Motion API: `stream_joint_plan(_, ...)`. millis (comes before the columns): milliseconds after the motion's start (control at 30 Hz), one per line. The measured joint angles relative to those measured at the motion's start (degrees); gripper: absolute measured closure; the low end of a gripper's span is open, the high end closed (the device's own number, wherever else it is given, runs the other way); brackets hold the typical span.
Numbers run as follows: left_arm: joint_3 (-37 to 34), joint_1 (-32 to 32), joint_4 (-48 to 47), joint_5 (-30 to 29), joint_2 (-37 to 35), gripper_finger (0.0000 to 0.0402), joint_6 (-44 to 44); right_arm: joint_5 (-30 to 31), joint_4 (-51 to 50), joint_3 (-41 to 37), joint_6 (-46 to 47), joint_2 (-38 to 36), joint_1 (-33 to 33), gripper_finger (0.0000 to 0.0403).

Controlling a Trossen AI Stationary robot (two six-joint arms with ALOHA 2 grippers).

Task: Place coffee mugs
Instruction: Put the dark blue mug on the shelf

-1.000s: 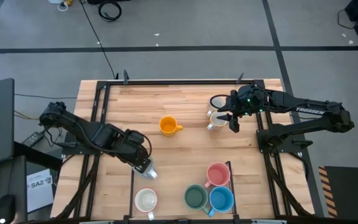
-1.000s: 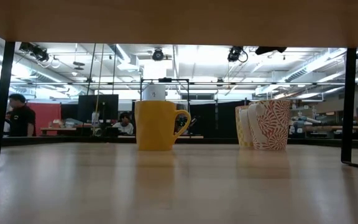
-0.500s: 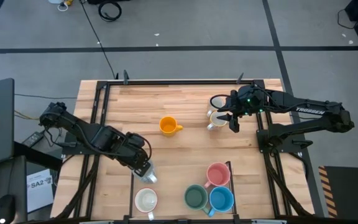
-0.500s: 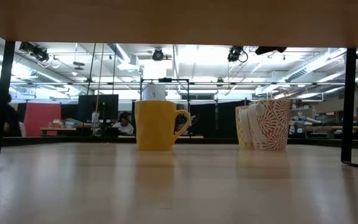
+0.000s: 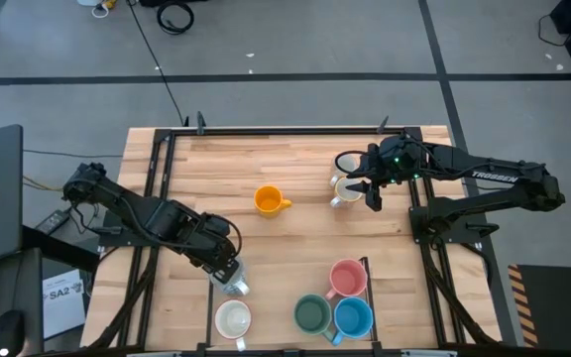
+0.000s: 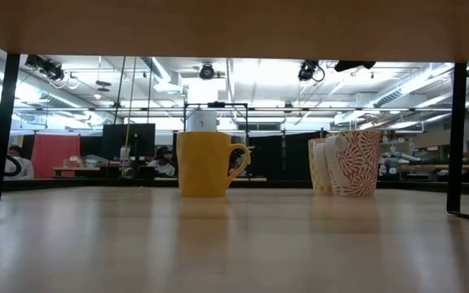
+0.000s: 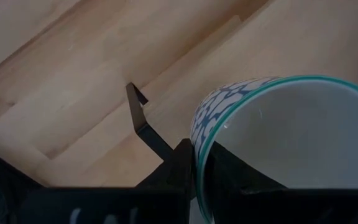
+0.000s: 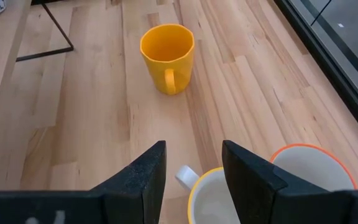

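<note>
The left arm (image 5: 137, 213) reaches in from the left edge of the counter (image 5: 295, 243) toward its near part. The left jaws are clamped on the wall of a blue-and-white patterned mug (image 5: 236, 286) with a teal rim. In the left wrist view one finger lies outside the rim and the other inside it. Whether this mug rests on the wood or hangs above it, I cannot tell.

Just nearer than it, at the near edge, stands a white mug (image 5: 233, 319), upright and free. Farther back, about mid-counter, the orange mug (image 5: 268, 200) stands alone, its handle pointing right.

Right of centre at the near edge three mugs huddle together. The dark green mug (image 5: 312, 314) and the blue mug (image 5: 353, 317) stand side by side, and the pink mug (image 5: 347, 278) is just behind them.

At the far right two pale mugs stand touching, a yellow-rimmed mug (image 5: 347, 190) and behind it an orange-rimmed mug (image 5: 346, 162). The right arm (image 5: 494, 183) comes in from the right. The right jaws stand apart over the yellow-rimmed mug, with its handle showing between the two fingers and nothing gripped.
</note>
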Motion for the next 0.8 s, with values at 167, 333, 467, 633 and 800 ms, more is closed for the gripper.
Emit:
stream_joint_plan(167,0.0,0.0,0.0,0.1,0.0,0.0362,0.0,0.0,0.0,0.0,-0.1,0.0,0.0,0.0241)
stream_joint_plan(333,0.1,0.0,0.0,0.1,0.0,0.0361,0.0,0.0,0.0,0.0,-0.1,0.0,0.0,0.0241)
stream_joint_plan(467,0.1,0.0,0.1,0.1,0.0,0.0356,0.0,0.0,0.0,0.0,-0.1,0.0,0.0,0.024)
stream_joint_plan(633,0.2,0.0,0.4,0.2,-0.2,0.0334,0.0,0.0,0.0,0.0,-0.1,0.0,0.0,0.0241)
stream_joint_plan(800,0.2,0.0,0.3,0.1,-0.2,0.031,0.0,0.0,0.0,0.0,-0.1,0.0,0.0,0.024)
